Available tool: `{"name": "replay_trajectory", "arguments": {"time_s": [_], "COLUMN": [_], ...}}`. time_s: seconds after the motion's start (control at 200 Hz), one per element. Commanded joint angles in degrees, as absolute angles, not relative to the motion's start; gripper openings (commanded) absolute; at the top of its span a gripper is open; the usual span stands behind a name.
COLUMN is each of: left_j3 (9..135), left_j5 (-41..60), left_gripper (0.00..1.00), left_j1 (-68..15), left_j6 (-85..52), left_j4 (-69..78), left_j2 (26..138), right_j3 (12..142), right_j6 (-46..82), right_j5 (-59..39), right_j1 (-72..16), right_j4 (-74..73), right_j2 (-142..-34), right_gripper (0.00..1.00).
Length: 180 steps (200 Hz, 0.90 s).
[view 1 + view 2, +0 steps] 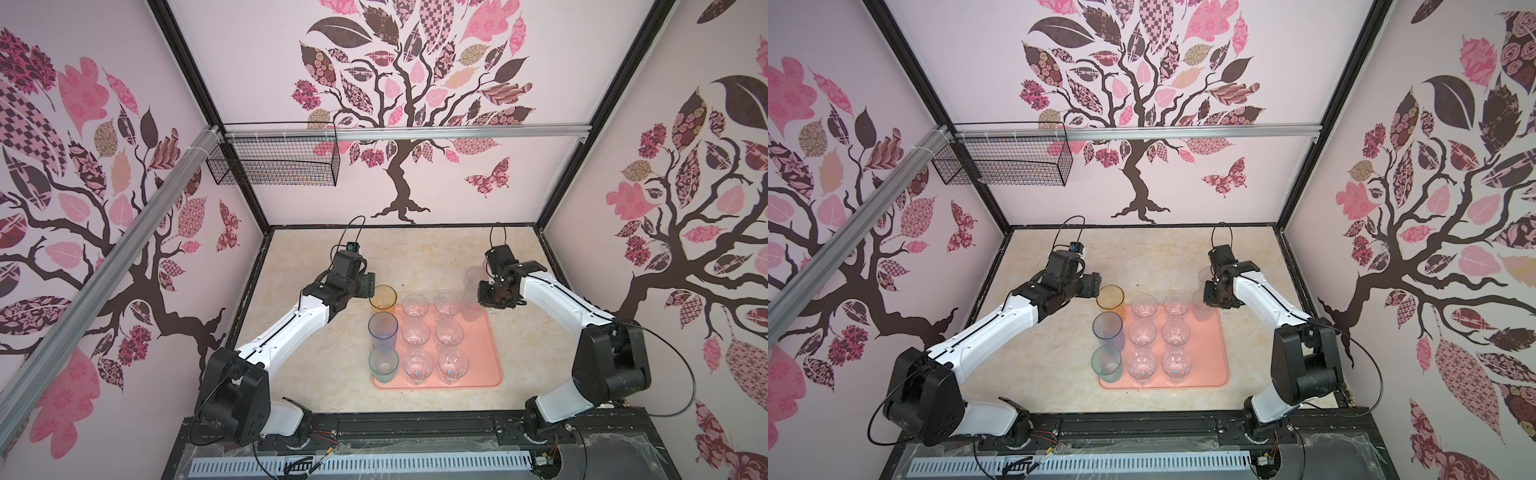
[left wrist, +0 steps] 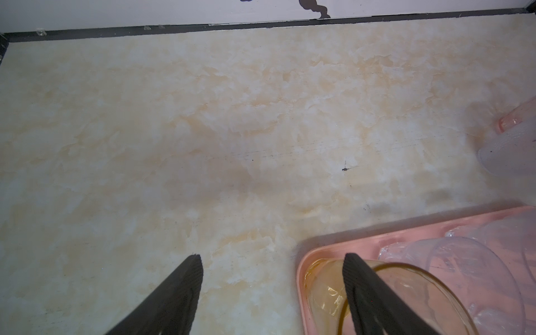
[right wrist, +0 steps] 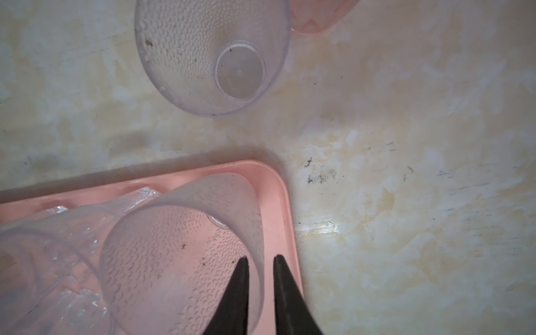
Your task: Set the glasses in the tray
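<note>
The frosted glass (image 3: 179,246), stood in a corner of the tray (image 3: 278,181) with the right tool (image 3: 261,258) barely parted astride its wall, could be snagged and tipped if the tool is withdrawn aslant.

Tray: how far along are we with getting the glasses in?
Done: nine glasses stand in three rows on the tray. In hand: the right claw straddles the rim of a frosted glass set in the tray's far corner, jaws slightly apart. To go: a second frosted glass and a pink glass stand on the table beyond.
</note>
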State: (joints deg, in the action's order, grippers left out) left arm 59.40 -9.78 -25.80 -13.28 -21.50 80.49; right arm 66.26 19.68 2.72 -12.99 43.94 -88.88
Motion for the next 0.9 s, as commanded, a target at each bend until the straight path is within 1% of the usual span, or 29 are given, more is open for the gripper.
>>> {"name": "replay_trajectory", "arguments": {"time_s": [0.0, 0.135, 0.3, 0.425, 0.555, 0.72, 0.805, 0.895], "left_j3": [58.1, 58.4, 61.1, 63.7, 67.1, 69.6, 69.5, 68.3], "left_j5": [-9.2, -7.3, -4.4, -2.4, -1.7, -0.7, -1.1, -0.7], "left_gripper": [0.80, 0.80, 0.80, 0.80, 0.80, 0.79, 0.80, 0.80], "left_j1": [-25.8, -25.4, -24.6, -24.7, -26.8, -33.0, -37.0, -39.0], "left_j6": [-12.8, -13.3, -14.4, -15.1, -14.4, -11.6, -8.3, -6.4], "left_j4": [-20.4, -19.4, -20.2, -21.2, -21.4, -20.7, -19.8, -18.7], "left_j2": [80.3, 80.1, 79.6, 79.2, 79.8, 82.3, 83.5, 83.8], "right_j3": [70.1, 75.1, 82.6, 84.9, 86.4, 88.8, 90.2, 91.5], "right_j6": [19.9, 20.1, 20.6, 21.3, 22.6, 23.0, 22.5, 21.9], "right_j5": [4.1, 3.9, 5.6, 8.2, 8.4, 8.3, 8.3, 8.3], "right_j1": [-13.2, -13.2, -13.1, -12.8, -10.6, -8.2, -8.0, -8.0], "right_j4": [46.7, 48.7, 50.0, 47.4, 44.5, 43.1, 43.0, 43.9], "right_j2": [-89.4, -88.3, -88.3, -88.2, -89.3, -94.1, -96.8, -100.0], "right_gripper": [0.24, 0.35, 0.42, 0.44, 0.45, 0.46, 0.46, 0.46]}}
